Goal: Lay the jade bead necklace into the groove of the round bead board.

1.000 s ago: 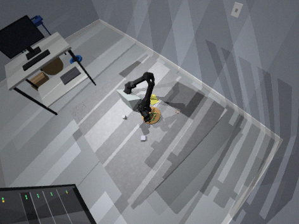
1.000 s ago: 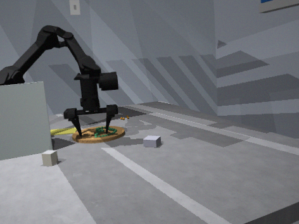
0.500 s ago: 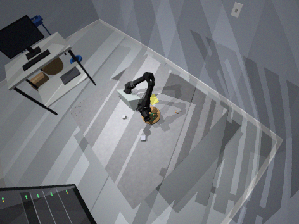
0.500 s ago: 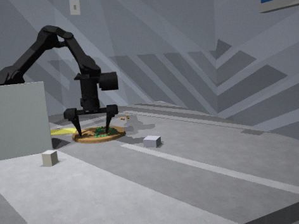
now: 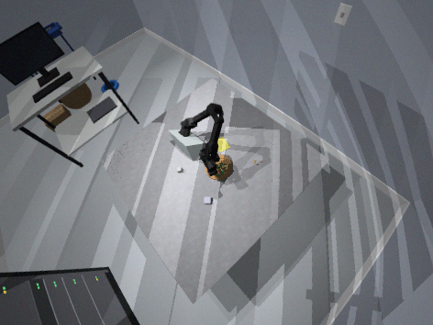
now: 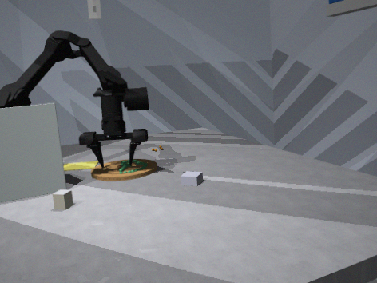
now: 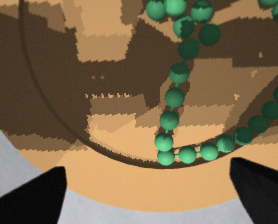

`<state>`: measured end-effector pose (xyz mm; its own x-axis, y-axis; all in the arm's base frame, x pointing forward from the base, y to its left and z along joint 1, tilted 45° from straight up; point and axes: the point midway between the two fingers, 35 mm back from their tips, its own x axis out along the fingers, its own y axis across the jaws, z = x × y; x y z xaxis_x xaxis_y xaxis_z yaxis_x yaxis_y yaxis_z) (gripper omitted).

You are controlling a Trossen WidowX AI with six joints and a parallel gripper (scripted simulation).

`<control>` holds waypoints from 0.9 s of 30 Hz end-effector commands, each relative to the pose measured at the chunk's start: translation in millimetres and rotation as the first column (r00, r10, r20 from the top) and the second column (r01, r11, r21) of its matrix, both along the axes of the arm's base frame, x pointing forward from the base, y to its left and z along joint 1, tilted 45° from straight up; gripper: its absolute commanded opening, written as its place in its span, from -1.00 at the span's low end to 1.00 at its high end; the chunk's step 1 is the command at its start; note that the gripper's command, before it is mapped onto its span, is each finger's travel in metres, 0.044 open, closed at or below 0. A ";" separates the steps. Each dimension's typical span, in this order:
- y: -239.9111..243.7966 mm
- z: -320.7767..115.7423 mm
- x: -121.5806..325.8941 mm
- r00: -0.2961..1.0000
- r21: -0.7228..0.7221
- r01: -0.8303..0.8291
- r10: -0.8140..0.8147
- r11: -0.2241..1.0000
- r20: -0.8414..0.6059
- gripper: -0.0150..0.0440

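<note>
The round wooden bead board [image 5: 230, 167] [image 6: 120, 177] [image 7: 125, 192] lies flat, with a dark circular groove near its rim. The jade bead necklace [image 5: 223, 167] [image 6: 136, 166] [image 7: 174, 97] lies on it. In the wrist view, beads are bunched at the top; a strand runs down to a sharp bend by the groove at bottom centre, then curves up to the right. Whether those lower beads sit in the groove or just inside it, I cannot tell. My gripper [image 6: 117, 166] [image 7: 148, 170] points down, open, its fingertips low over the board, either side of the bend. Nothing is held.
A pale grey-green block [image 5: 185, 144] [image 6: 29, 153] stands beside the arm's base. A yellow piece [image 5: 223, 144] [image 6: 80, 165] lies behind the board. A small pale cube [image 5: 179, 170] [image 6: 63, 200], a lavender block [image 5: 207, 200] [image 6: 192, 179] and small orange pieces [image 5: 258, 162] [image 6: 157, 149] lie around it.
</note>
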<state>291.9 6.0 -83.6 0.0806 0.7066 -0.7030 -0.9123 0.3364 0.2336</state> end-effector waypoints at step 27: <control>7.8 -3.1 11.2 0.999 -0.006 0.049 -0.049 0.999 -0.023 -0.08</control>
